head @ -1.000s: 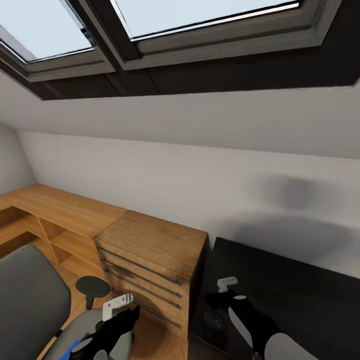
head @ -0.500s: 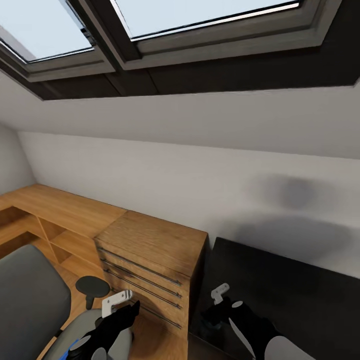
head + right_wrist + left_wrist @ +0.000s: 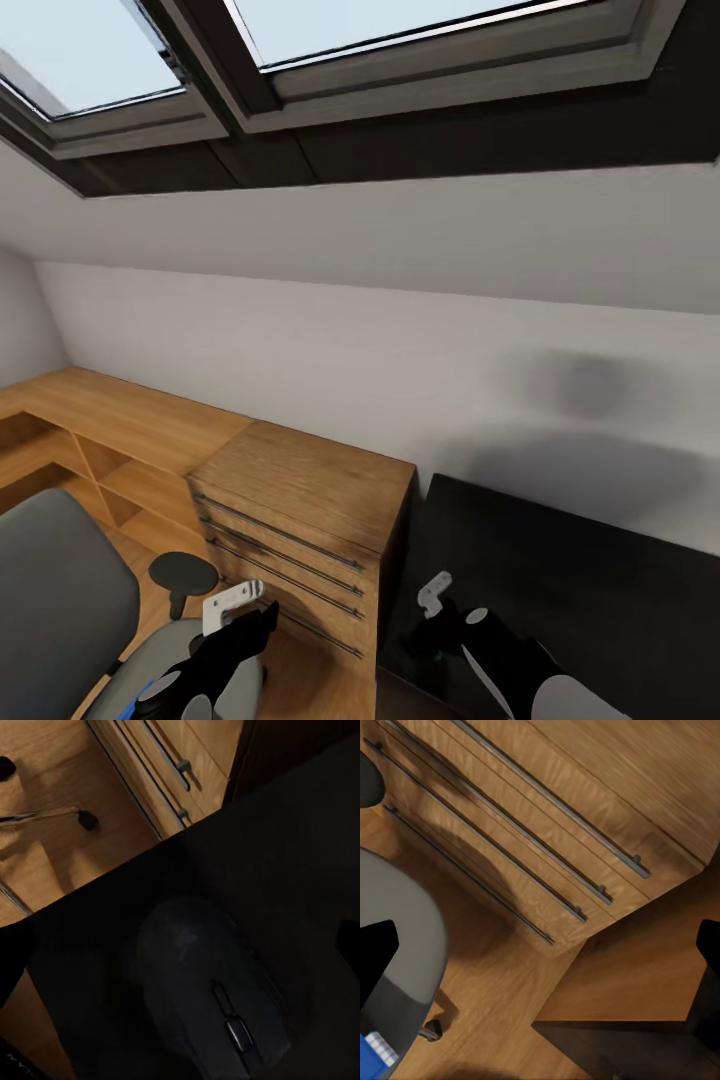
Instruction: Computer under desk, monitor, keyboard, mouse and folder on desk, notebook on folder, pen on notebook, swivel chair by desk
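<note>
The black mouse [image 3: 214, 1001] lies on the glossy black desk [image 3: 600, 580], near its left end. My right gripper [image 3: 180, 945] hovers just above it, open, a dark finger at each side of the right wrist view; in the head view the right gripper [image 3: 428, 622] hangs over the desk's near corner. The grey swivel chair [image 3: 60, 600] stands at the lower left with a corner of the blue folder [image 3: 145, 692] on its seat. My left gripper [image 3: 240, 632] is above the seat's edge, open and holding nothing, with the folder [image 3: 373, 1050] off to one side.
A light wooden drawer cabinet [image 3: 300, 500] with long metal handles stands between chair and desk, and low wooden shelving [image 3: 110, 430] runs along the wall. The chair's black armrest [image 3: 183, 572] sits close to my left arm. A castor [image 3: 86, 817] rests on the wooden floor.
My right gripper has moved left and lower, towards the desk's near corner. The left gripper has hardly shifted.
</note>
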Motion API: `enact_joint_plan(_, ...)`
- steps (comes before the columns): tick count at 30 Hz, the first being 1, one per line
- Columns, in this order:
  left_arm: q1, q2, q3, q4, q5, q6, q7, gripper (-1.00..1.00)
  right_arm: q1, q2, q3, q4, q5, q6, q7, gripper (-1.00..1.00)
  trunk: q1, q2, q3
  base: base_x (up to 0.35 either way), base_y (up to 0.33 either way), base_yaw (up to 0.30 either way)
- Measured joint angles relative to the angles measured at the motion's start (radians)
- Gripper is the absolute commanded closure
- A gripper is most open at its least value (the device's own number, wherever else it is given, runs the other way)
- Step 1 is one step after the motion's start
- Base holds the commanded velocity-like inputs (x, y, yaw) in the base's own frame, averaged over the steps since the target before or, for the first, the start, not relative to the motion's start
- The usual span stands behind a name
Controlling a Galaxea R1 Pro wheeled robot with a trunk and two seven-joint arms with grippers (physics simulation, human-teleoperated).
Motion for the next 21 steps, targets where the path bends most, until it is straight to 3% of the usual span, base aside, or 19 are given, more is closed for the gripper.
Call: enact_joint_plan(21,0.0,0.0,0.002,0.0,0.0,0.0,0.0,-1.0,0.0,-0.008,-0.001,0.007,0.001,-0.01,0.023,-1.0,0.081,-0.147,-0.066,0.0,0.0,0.0)
